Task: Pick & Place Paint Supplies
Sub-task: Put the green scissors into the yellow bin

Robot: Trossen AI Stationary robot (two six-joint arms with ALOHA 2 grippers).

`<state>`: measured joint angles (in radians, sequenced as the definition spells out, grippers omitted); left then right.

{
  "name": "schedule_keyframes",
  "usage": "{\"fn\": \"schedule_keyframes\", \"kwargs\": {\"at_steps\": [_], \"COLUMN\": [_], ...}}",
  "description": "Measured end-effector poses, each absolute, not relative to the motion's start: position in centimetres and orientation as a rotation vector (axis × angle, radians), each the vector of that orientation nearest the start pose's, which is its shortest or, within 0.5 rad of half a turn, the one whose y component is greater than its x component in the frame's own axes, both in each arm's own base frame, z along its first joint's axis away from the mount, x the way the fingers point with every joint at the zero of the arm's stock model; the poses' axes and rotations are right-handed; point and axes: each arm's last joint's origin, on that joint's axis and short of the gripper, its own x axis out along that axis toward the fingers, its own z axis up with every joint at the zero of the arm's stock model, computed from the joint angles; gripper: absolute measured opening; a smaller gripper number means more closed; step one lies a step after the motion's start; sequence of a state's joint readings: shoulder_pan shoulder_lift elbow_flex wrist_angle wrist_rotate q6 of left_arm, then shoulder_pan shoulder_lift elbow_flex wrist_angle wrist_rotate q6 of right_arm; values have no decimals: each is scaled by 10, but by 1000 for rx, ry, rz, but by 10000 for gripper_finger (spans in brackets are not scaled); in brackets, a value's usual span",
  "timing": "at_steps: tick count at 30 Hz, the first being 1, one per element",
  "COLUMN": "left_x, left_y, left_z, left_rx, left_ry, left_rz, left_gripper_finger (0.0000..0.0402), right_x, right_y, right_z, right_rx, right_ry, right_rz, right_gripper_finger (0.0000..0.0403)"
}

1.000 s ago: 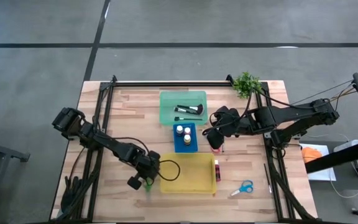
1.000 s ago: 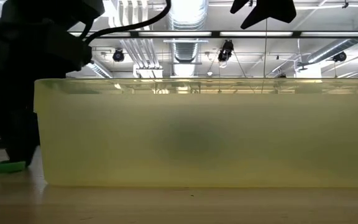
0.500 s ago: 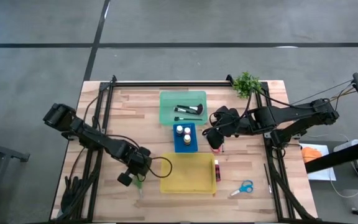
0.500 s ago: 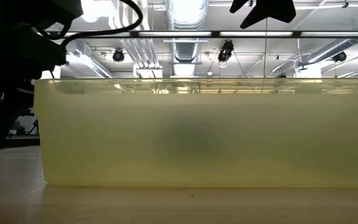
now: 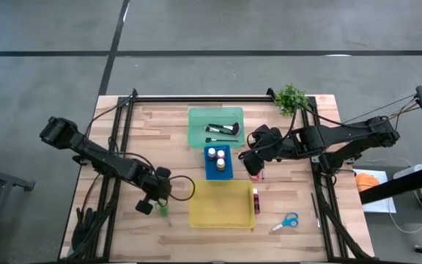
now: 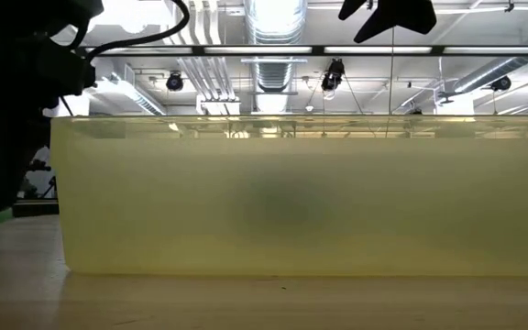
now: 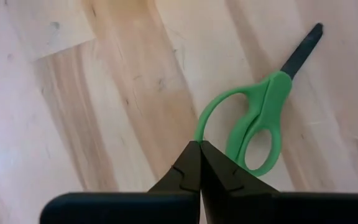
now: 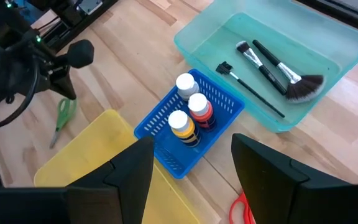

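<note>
Left gripper: we see the left gripper (image 5: 154,199) low over the bare wood just off the yellow tray's left side, its two dark fingers (image 7: 191,171) pressed tip to tip with a loop of the green scissors pinched between them.
Green scissors: the green-handled scissors (image 7: 260,118) hang from those fingertips, smooth plastic loops nearest the gripper, dark blades pointing away; in the high view they show as a green sliver (image 5: 163,211) beside the gripper.
Right gripper: the right gripper (image 5: 253,163) hangs over the table just right of the blue basket, its fingers (image 8: 129,171) half open and empty.
Yellow tray: a translucent, straight-walled yellow tray (image 5: 196,220) sits empty at the table's front centre; in the low view its wall (image 6: 291,192) fills the frame and blocks nearly everything behind it.
Blue basket: a small blue basket (image 8: 222,112) of slotted plastic holds three white-capped paint bottles (image 8: 191,112) standing upright.
Green tray: a pale green tray (image 8: 347,43) behind the basket holds black-handled brushes (image 8: 272,65), one with a fanned dark head.
Loose items: a magenta bottle (image 5: 256,199) lies just right of the yellow tray, blue-handled scissors (image 5: 287,221) farther right, and a red handle (image 8: 241,208) shows below the right gripper.
Plant: a small leafy plant (image 5: 291,97) stands at the back right corner.
Table: the table (image 5: 160,132) is pale butcher-block wood with visible grain.
</note>
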<state>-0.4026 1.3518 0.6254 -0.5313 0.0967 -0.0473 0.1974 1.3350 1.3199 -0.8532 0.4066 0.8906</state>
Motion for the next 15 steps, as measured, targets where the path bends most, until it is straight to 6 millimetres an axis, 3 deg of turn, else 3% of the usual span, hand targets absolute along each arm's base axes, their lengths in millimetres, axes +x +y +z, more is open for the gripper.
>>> {"fn": "schedule_keyframes", "kwargs": {"at_steps": [7,15], "left_x": [198,199], "left_y": [-86,-86], "left_z": [135,132], "left_rx": [184,195], "left_ry": [1263,1259], "left_rz": [-373,-371], "left_gripper_finger": [15,21], "right_x": [262,262], "right_y": [40,41], "right_z": [342,342], "right_rx": [584,589], "right_ry": [669,667], "right_rz": [-563,-564], "right_gripper_finger": [213,213]}}
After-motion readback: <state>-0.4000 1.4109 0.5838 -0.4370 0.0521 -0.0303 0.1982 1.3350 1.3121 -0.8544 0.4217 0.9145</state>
